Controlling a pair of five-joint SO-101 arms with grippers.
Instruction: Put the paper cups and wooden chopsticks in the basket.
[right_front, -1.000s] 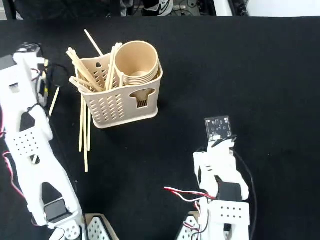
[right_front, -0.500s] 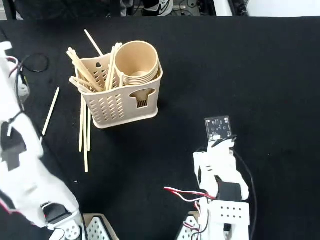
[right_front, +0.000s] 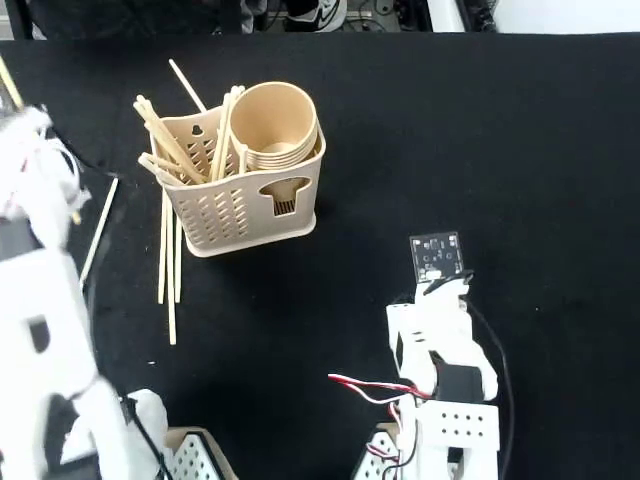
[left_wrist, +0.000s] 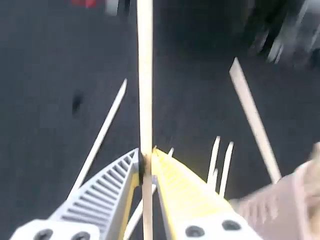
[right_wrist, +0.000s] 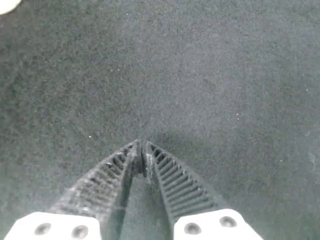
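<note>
I see the black bench, its cloth flecked with pale lint up close; beyond its far edge, at 1 o'clock, a white strip

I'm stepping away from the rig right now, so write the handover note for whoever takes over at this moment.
Left gripper: shut on one held chopstick, up off the table, left of the basket.
Right gripper: shut, empty, over bare table.
Done: stacked paper cups and several basket chopsticks are in the basket.
Left: put the held chopstick in, then the loose chopsticks lying beside the basket and the single chopstick farther left.
</note>
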